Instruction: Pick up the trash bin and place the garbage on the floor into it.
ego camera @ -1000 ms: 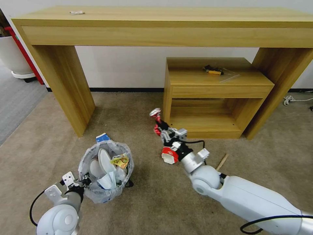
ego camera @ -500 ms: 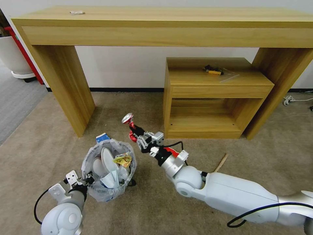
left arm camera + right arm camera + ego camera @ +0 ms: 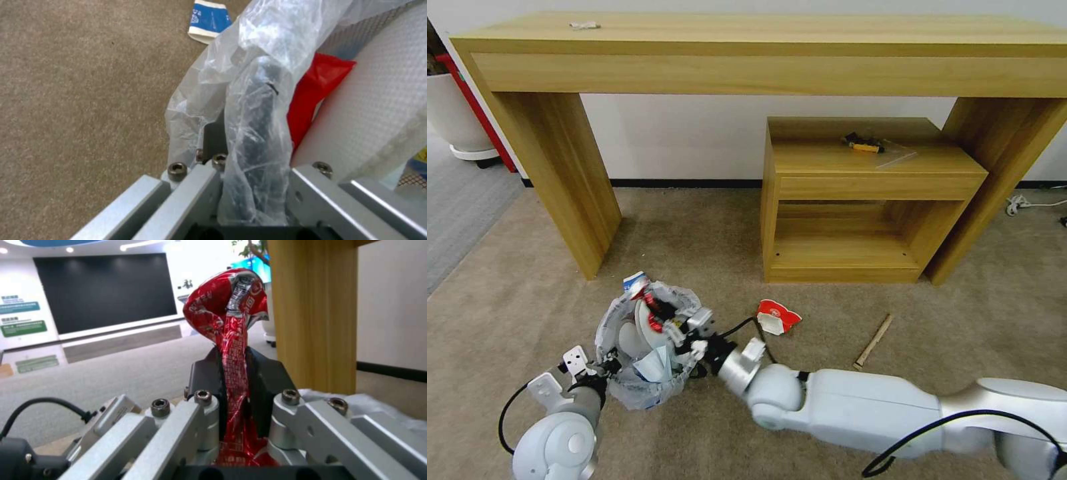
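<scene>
The bin (image 3: 647,353) sits on the beige floor (image 3: 707,227) in front of the robot, its black wall mostly hidden under the crinkled bag (image 3: 249,100). The left end effector (image 3: 602,365) is clamped on the near rim, and the left wrist view shows rim and bag pinched between its fingers. What lies inside is hard to sort: white slippers, a blue mask and a red wrapper (image 3: 313,93) pressed against something white.

The right end effector (image 3: 662,319) hangs over the bin's mouth, closed on a crushed red can (image 3: 231,340); in the right wrist view the flattened can stands up between the 2 black pads (image 3: 267,380), its lower end cut off by the bracket. From the head the can is a small red patch that is hard to make out.

A blue-white carton (image 3: 635,283) lies on the floor just behind the bin, partly hidden by it. A red-white cup (image 3: 777,316) lies on its side to the right, and a wooden stick (image 3: 873,341) farther right.

Behind stand a long wooden surface (image 3: 760,47) and, under it, a low cabinet (image 3: 860,193) with a small yellow-black object on top, too small to identify. A white pot (image 3: 454,113) is cut off at the left edge
</scene>
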`<state>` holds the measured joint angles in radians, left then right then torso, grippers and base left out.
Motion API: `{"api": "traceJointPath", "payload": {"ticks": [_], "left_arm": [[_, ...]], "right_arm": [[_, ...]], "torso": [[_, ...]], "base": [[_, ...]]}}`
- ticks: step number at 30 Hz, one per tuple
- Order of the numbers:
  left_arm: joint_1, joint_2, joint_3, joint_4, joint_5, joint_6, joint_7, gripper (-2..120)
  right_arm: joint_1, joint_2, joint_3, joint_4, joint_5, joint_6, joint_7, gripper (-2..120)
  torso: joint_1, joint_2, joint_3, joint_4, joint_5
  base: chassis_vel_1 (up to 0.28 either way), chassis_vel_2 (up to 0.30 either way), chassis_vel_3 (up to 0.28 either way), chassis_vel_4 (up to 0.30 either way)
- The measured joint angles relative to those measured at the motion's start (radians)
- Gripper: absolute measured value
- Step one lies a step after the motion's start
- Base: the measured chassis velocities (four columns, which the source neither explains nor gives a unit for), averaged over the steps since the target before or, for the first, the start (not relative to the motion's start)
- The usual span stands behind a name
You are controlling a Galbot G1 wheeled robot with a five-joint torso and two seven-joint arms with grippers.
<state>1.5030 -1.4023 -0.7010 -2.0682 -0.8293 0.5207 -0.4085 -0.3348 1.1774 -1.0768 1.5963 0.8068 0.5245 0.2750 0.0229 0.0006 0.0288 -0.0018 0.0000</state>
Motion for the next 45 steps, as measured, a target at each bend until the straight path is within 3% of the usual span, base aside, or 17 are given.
{"api": "traceJointPath", "payload": {"ticks": [15,34,41,42,45], "left_arm": [[0.006,-0.007,-0.002,-0.012,-0.005,0.000,-0.001,0],[0.017,-0.017,0.005,-0.014,0.012,0.000,0.003,0],[0.016,-0.014,0.002,0.001,0.015,-0.001,0.006,0],[0.009,-0.017,0.002,0.011,0.020,-0.004,0.008,0],[0.006,-0.019,0.003,0.017,0.023,-0.005,0.009,0]], "right_arm": [[-0.078,-0.038,0.012,-0.041,-0.068,0.003,-0.008,10],[-0.102,-0.040,0.062,-0.028,-0.095,-0.007,0.018,78],[-0.104,0.002,0.161,-0.010,-0.095,-0.022,0.088,97],[-0.076,0.005,0.255,0.017,-0.065,-0.040,0.120,100],[-0.073,-0.020,0.311,0.033,-0.057,-0.049,0.133,100]], "torso": [[0.000,0.000,0.000,-0.0002,0.0002],[0.000,0.000,0.000,-0.0001,0.0002],[0.000,0.000,0.000,-0.0001,0.0002],[0.000,0.000,0.000,0.0001,0.0001],[0.000,0.000,0.000,0.0001,0.0002]], "base": [[0.000,0.000,0.000,0.000],[0.000,0.000,0.000,0.000],[0.000,0.000,0.000,0.000],[0.000,0.000,0.000,0.000],[0.000,0.000,0.000,0.000]]}}
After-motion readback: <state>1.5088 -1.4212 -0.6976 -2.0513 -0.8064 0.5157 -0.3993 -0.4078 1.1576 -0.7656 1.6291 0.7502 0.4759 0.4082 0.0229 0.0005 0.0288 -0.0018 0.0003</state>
